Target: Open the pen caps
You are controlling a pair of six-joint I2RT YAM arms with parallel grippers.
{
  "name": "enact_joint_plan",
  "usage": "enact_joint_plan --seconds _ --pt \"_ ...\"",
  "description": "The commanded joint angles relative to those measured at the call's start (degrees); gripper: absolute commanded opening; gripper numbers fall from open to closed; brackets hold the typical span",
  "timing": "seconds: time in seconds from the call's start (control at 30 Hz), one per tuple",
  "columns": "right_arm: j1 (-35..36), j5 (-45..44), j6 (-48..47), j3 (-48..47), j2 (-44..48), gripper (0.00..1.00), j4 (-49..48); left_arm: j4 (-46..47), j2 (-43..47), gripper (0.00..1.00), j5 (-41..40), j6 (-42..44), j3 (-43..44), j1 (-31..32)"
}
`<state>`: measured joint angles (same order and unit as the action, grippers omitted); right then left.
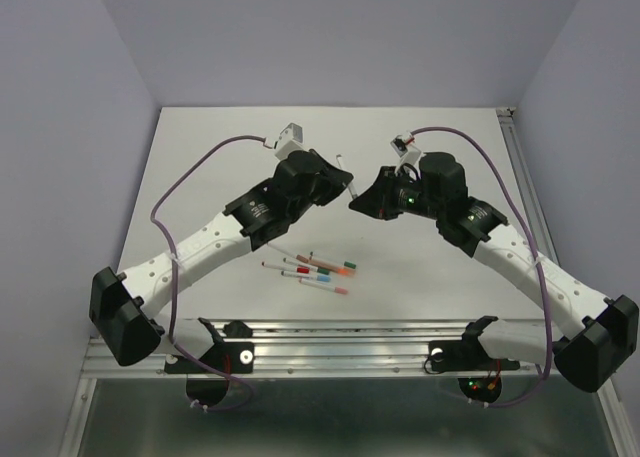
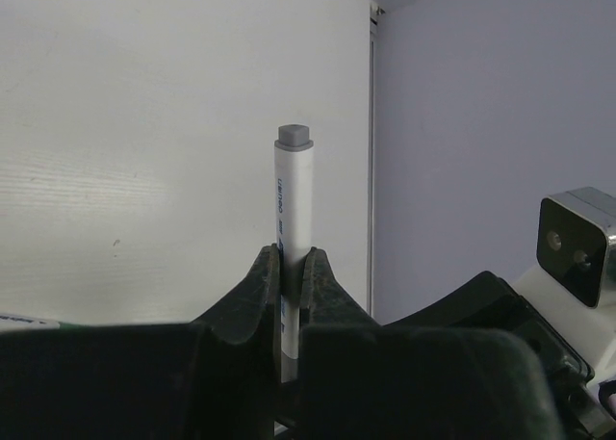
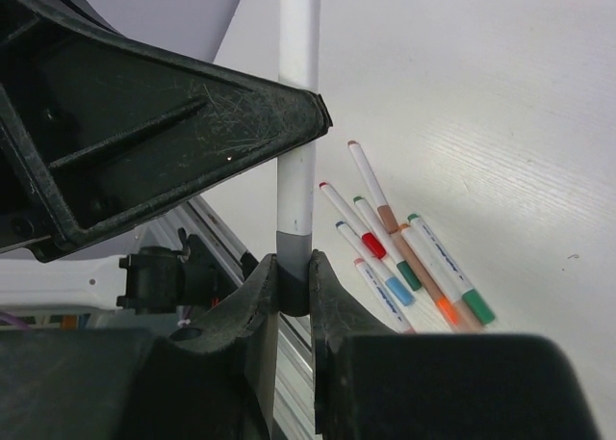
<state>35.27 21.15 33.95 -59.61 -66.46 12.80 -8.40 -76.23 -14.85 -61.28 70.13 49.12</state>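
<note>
Because a cap only comes off with a pull along the pen's length, the arms hold one pen between them above the table (image 1: 200,177). The left gripper (image 2: 294,257) is closed tight on the white barrel (image 2: 294,190). The right gripper (image 3: 294,265) is pinched onto the grey cap (image 3: 294,245) at its end, which is not yet off. The other pens (image 1: 318,268) lie capped on the table below.

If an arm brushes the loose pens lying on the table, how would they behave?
The pens look round and slim, so they would probably roll sideways. They seem to be light plastic, so a brush would likely scatter them. They look stiff, not bendy.
</note>
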Motion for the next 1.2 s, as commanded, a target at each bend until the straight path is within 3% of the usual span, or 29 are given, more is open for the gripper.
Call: enact_joint_plan --seconds 0.0,0.1,0.17,0.27,0.37,0.47,0.53,0.6,0.67,0.83,1.0,1.17 --pt "0.8 7.2 2.2 0.8 3.5 0.01 -5.0 1.5 1.7 0.00 -5.8 2.0 1.2 -0.9" --pt "0.8 6.8 2.4 4.8 6.2 0.01 -2.0 0.2 1.5 0.00 -5.5 3.6 2.3 -6.2" --pt "0.9 5.9 2.3 6.5 7.6 0.01 0.9 -0.3 1.5 0.00 -4.5 5.2 2.7 -13.5" --pt "0.8 5.1 3.8 12.9 11.3 0.01 2.6 -2.2 0.9 0.00 -9.0 5.8 3.7 -22.0" --pt "0.8 3.6 5.3 18.0 13.8 0.01 3.5 -2.1 0.0 0.00 -2.7 7.3 3.5 -30.3" --pt "0.7 -1.9 6.4 19.5 15.0 0.01 4.7 -2.8 0.0 0.00 -4.9 10.0 2.7 -33.1" --pt "0.7 -7.3 5.1 17.2 13.4 0.01 10.9 -3.4 -0.1 0.00 -4.8 12.0 1.7 -34.4" --pt "0.4 -16.6 4.4 13.6 8.5 0.01 16.3 -2.7 -2.2 0.00 -1.9 20.0 1.1 -36.5" --pt "-1.7 -23.0 3.7 11.3 2.3 0.01 17.7 -6.6 -4.6 0.00 -3.6 22.3 1.8 -36.8" --pt "-11.4 -25.1 0.8 9.6 -6.0 0.01 15.3 -6.5 -14.5 0.00 -1.0 38.0 3.2 -37.1" --pt "-14.3 -31.0 -3.1 7.8 -11.8 0.01 13.8 -2.0 -20.5 0.00 4.6 43.2 3.3 -37.2" --pt "-14.6 -32.6 -2.9 8.3 -16.7 0.08 12.1 -7.5 -27.7 0.01 3.4 43.9 7.8 -37.1"
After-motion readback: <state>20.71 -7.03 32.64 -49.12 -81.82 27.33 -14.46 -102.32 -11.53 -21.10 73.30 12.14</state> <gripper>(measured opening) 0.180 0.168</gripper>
